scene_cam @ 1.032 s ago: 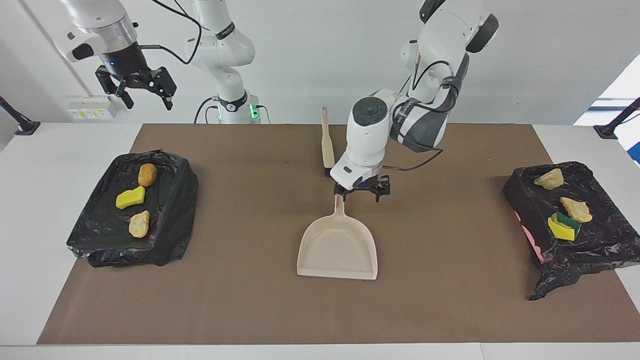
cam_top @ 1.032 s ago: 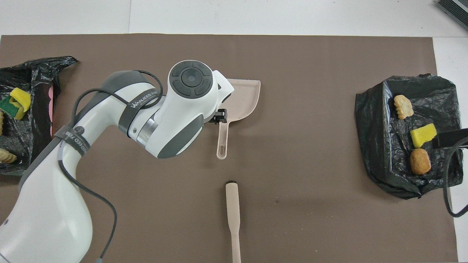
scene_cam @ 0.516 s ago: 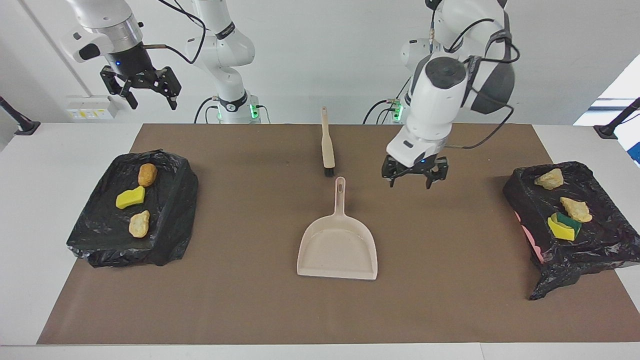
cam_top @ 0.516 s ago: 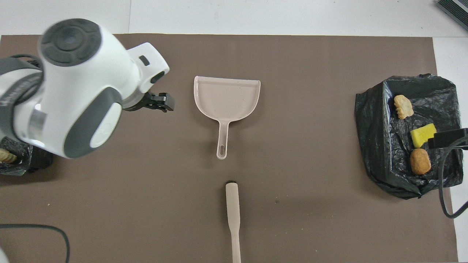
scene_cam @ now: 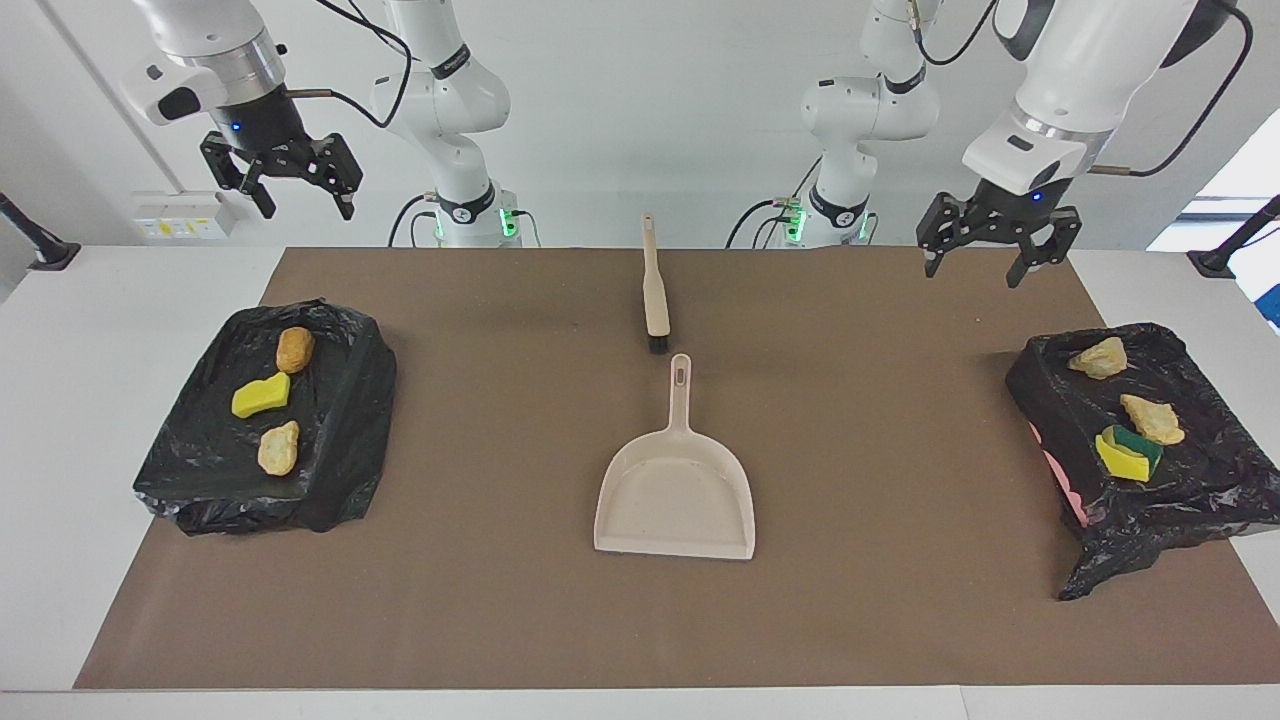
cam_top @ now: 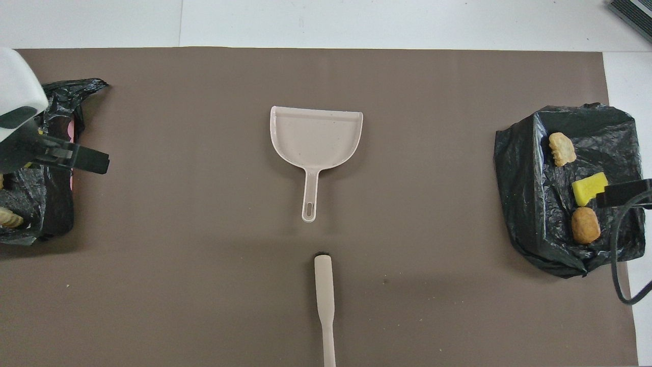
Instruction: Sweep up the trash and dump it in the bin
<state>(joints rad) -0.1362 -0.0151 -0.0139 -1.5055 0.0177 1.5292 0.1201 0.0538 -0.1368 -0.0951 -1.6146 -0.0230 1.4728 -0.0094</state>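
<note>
Left gripper (scene_cam: 996, 248), fingers spread and empty, hangs over the mat (scene_cam: 500, 620) near one bin (scene_cam: 1200, 490); right gripper (scene_cam: 280, 178), likewise spread and empty, hangs above the other bin (scene_cam: 190, 480). Trash (scene_cam: 261, 397) lies three scraps to each bin. Dustpan (scene_cam: 676, 490) and brush (scene_cam: 654, 285) lie mid-mat, brush nearer the robots.
</note>
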